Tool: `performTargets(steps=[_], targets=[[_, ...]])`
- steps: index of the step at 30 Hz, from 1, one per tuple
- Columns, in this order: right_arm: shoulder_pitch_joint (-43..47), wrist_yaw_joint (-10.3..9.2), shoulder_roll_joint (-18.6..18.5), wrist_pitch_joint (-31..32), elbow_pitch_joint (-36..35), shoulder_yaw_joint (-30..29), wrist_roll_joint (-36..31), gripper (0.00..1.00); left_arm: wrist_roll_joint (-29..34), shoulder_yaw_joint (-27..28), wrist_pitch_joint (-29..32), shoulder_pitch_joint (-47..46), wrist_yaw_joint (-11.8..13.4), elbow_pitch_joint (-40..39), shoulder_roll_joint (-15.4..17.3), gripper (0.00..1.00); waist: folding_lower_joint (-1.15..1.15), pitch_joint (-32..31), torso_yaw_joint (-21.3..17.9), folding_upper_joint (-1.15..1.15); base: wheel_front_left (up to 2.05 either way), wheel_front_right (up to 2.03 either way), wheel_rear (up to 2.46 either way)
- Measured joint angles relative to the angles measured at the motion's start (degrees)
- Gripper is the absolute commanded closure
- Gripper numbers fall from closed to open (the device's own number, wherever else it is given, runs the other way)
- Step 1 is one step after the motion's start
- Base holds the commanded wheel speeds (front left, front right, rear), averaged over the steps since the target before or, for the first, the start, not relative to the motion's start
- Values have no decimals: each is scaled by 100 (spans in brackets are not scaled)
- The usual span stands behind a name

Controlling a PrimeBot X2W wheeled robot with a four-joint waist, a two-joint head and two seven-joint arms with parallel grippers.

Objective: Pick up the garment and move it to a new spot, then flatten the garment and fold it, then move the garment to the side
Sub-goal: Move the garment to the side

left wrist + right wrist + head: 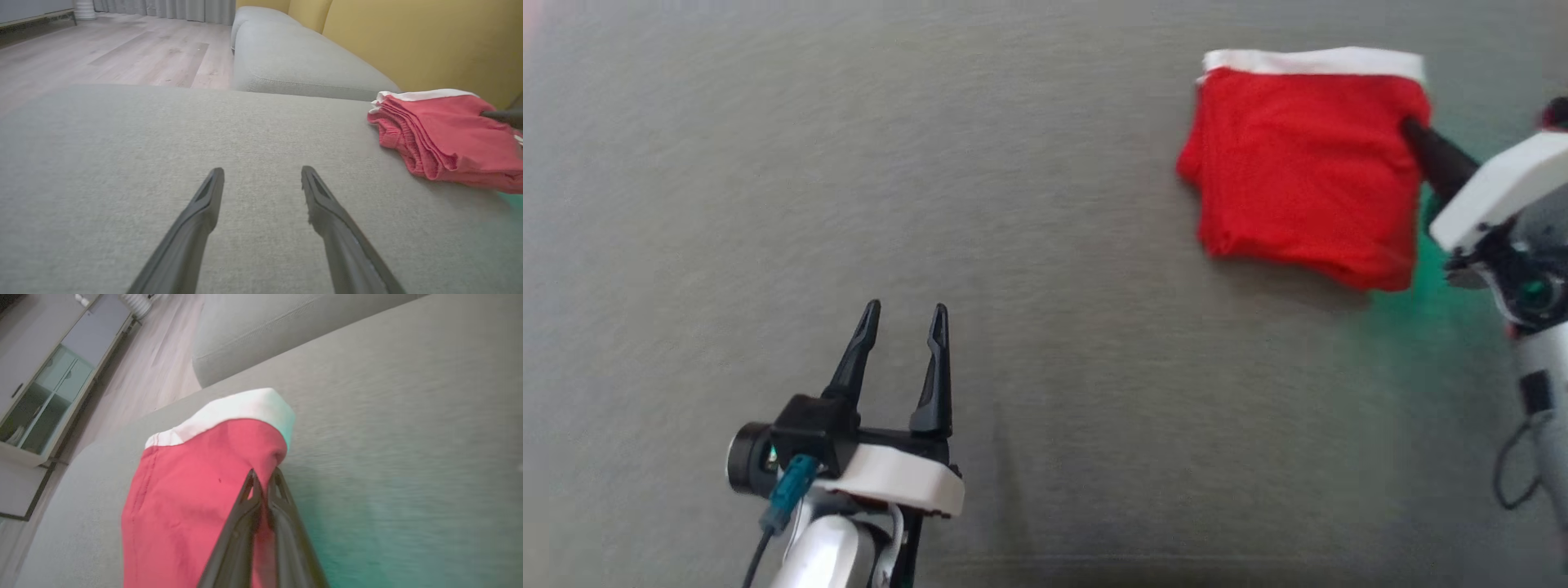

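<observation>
Folded red garment [1298, 163], white band, lies toward far right corner of grey sofa seat [931, 163]. Right hand [263, 475] clenched on its right edge. Left hand [905, 320] released over near edge. Wood floor [122, 53], yellow backrest [408, 41] beyond.

The grey cushion [1045, 245] lies bare across the left and middle of the head view, free passage apart from the left gripper [905, 314], fingers spread, at the lower left. In the upper right the folded red garment [1298, 171] lies, the right gripper [1409, 129] pinched on its right edge.
</observation>
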Motion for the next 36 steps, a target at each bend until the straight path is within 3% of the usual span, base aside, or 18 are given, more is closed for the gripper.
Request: performTargets(steps=[7,11,17,23,24,25,29,36], targets=[[193,0,-670,-11,-104,-179,170,100,113,-14,0,-34,-157,83,0,0,0,-131,-917,0,0,0,0],[232,0,-1005,81,-99,-365,148,100,140,-10,0,-142,-202,94,-2,0,0,-114,-1174,0,0,0,0],[73,0,-1392,233,208,-504,-458,100,197,-7,0,-147,-207,132,-4,0,0,25,-978,0,0,0,0],[-460,0,-1961,326,680,-567,-1728,100,243,22,0,-146,-190,101,-5,0,0,186,-595,0,0,0,0],[-553,0,-2035,298,800,-588,-2000,65,248,37,0,-143,-189,88,-5,0,0,210,-531,0,0,0,0],[-623,0,-2106,242,902,-603,-2298,0,248,60,0,-137,-180,73,-5,0,0,231,-474,0,0,0,0],[-735,0,-2154,7,1154,-730,-3011,0,246,148,0,-94,-122,60,-4,0,1,242,-320,0,0,0,0],[-715,0,-1946,-965,875,-809,-3779,0,182,164,0,19,-98,12,-5,0,0,7,-380,0,0,0,0]])
